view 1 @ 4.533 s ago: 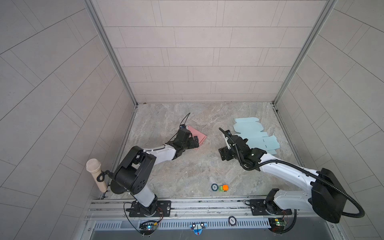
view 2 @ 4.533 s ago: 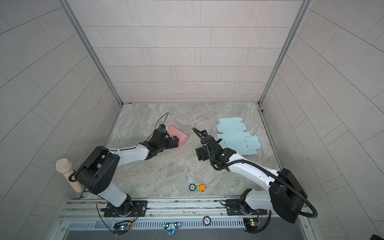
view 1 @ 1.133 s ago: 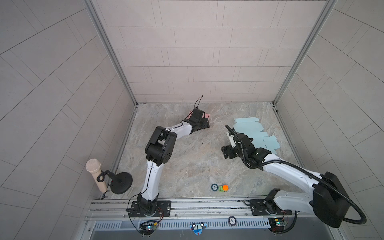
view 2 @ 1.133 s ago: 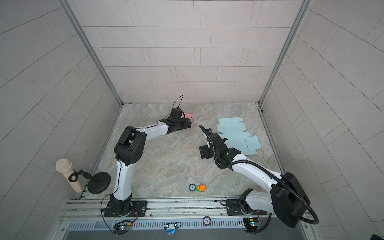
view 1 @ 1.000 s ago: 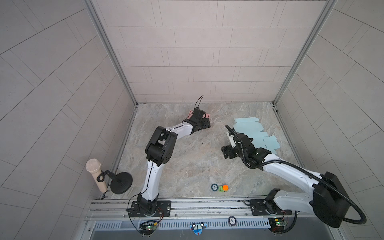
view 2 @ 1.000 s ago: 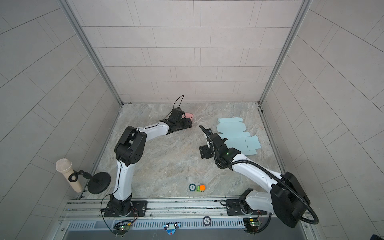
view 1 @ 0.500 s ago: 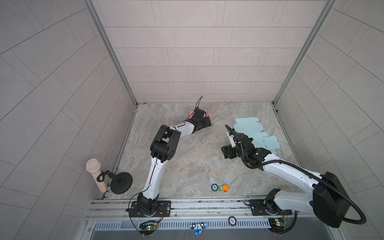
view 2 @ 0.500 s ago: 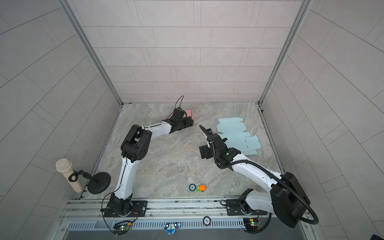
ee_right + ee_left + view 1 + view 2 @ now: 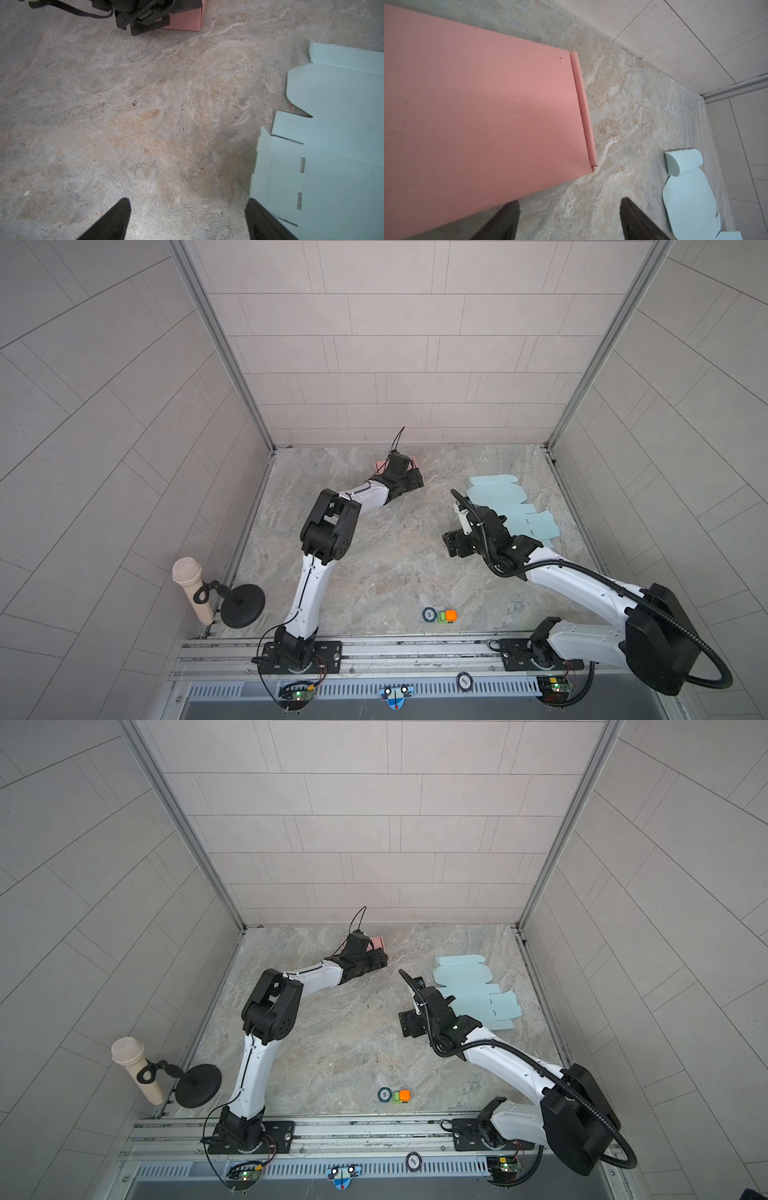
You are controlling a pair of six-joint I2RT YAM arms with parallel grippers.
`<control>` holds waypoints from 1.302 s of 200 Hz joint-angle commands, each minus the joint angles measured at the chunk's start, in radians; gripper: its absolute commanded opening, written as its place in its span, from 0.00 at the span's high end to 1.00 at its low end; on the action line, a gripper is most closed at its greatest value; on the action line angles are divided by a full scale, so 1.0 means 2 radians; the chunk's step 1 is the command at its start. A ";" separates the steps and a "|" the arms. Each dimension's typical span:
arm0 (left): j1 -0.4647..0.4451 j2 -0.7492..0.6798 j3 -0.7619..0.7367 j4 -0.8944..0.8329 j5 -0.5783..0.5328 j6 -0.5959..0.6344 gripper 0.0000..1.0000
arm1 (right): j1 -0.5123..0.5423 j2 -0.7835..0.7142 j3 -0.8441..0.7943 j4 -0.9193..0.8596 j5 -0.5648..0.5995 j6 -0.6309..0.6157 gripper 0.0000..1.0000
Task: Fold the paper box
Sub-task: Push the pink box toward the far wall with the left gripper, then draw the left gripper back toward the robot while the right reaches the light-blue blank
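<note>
Most pink box [image 9: 379,465] hidden behind left tool [image 9: 415,481] | blue sheet [image 9: 336,166] cropped

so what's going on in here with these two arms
Paper box folding is under way. The left gripper sits open right beside a pink box, apparently folded, at the far side of the table, holding nothing. The right gripper hovers open over bare table next to flat light blue box blanks, not yet folded or picked up.
</note>
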State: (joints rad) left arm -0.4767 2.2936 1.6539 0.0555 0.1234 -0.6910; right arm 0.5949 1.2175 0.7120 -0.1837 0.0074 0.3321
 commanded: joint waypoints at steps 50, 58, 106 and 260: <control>0.037 -0.026 -0.037 0.003 -0.008 0.020 0.20 | -0.001 -0.002 -0.006 0.002 0.003 -0.005 0.11; 0.038 -0.025 -0.035 0.002 -0.009 0.021 0.20 | -0.002 -0.001 -0.006 0.003 0.003 -0.005 0.11; 0.039 -0.017 -0.025 0.001 -0.004 0.020 0.20 | -0.002 0.004 -0.005 0.004 0.004 -0.005 0.11; -0.008 -0.369 -0.429 0.155 0.019 -0.017 0.00 | -0.030 0.029 0.054 -0.095 0.095 0.003 0.10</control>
State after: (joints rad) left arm -0.4294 1.6985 0.9192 0.2958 0.1608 -0.7212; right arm 0.5667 1.2415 0.7494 -0.2775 0.1165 0.3332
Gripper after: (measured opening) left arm 0.997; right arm 0.899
